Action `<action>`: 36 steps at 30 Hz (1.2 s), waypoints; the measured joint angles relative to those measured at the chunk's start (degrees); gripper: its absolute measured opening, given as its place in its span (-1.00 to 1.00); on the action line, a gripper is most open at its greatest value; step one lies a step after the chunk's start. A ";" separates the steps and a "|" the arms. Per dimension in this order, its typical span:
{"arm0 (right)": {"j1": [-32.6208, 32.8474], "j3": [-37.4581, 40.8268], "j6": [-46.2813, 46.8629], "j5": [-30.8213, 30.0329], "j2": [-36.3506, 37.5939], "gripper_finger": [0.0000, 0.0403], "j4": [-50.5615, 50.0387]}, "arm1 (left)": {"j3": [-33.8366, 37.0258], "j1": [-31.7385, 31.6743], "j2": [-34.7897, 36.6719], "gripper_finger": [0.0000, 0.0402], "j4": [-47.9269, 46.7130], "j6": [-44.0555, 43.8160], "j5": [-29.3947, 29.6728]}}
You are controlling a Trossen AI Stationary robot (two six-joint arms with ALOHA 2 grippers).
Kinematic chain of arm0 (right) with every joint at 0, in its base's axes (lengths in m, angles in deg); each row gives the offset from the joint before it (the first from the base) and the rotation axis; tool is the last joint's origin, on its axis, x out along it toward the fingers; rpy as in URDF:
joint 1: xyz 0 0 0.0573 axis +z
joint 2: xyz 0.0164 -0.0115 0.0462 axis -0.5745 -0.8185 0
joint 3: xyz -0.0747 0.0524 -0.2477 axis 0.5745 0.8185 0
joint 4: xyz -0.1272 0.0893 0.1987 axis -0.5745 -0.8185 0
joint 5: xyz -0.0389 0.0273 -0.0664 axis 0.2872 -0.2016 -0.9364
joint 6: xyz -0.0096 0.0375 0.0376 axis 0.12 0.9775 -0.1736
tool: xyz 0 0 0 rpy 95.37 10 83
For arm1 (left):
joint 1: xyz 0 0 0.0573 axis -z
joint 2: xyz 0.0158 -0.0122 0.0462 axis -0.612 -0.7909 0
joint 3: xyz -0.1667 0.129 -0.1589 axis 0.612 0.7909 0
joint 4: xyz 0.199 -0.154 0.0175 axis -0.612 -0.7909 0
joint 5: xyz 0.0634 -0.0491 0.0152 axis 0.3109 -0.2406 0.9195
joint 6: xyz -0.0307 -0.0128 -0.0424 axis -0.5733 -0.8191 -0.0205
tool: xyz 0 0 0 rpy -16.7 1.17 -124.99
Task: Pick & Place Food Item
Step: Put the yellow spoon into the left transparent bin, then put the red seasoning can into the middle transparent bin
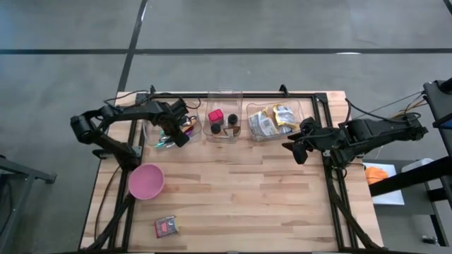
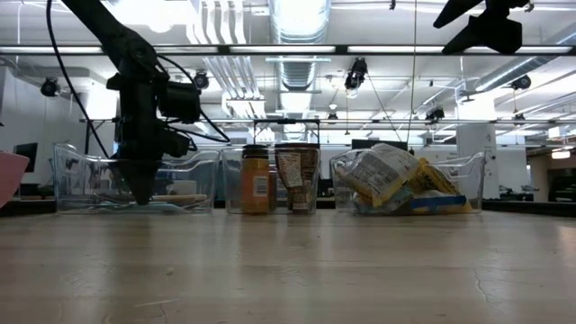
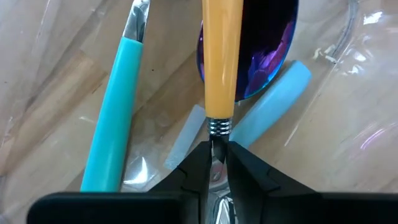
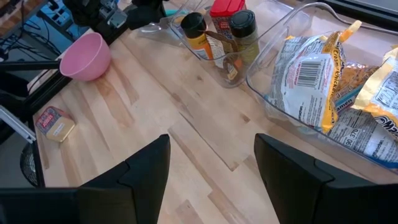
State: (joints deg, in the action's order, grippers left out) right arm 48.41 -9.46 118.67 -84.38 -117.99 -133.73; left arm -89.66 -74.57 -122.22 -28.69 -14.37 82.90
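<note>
Wooden counter [image 1: 233,190], three clear bins along far edge. Left gripper [image 3: 217,155] down in left bin [image 1: 152,134] among utensils; fingers nearly closed, pinching metal neck of orange-handled utensil [image 3: 221,56]; teal-handled utensil [image 3: 112,118] alongside. Right gripper [image 4: 211,168] hovers near right bin [image 4: 292,106], fingers apart, empty. Food packets [image 1: 272,120] heaped in right bin; spice jars [image 1: 222,120] in middle bin. Packets likely light, crinkly, slippery: take by edge or across narrow body. Pink bowl [image 1: 146,180] well apart, near left front.
</note>
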 joint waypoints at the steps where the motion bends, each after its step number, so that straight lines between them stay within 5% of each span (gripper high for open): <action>1: 0.00 0.00 0.00 0.00 0.00 0.13 0.02 | 0.00 0.00 0.00 -0.69 0.00 0.00 0.00; 10: 0.00 0.00 -0.09 0.00 0.00 0.13 0.04 | -0.37 0.00 0.07 -0.62 -0.68 -0.01 -1.01; 23: 0.00 0.00 -0.62 0.02 0.00 0.13 0.04 | -6.44 0.04 0.07 0.27 -6.80 0.04 -1.62; 31: 0.00 0.00 -0.85 0.07 -0.01 0.13 0.02 | -14.33 1.21 1.13 0.32 -13.82 -0.87 -1.42; 36: 0.00 0.00 -0.70 0.39 0.00 0.13 0.08 | -15.78 7.73 4.59 0.26 -13.76 0.52 -0.84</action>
State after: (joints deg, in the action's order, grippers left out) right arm 48.41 -9.46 117.97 -83.98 -117.99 -133.64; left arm -105.44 -66.85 -117.63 -42.44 -13.84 82.05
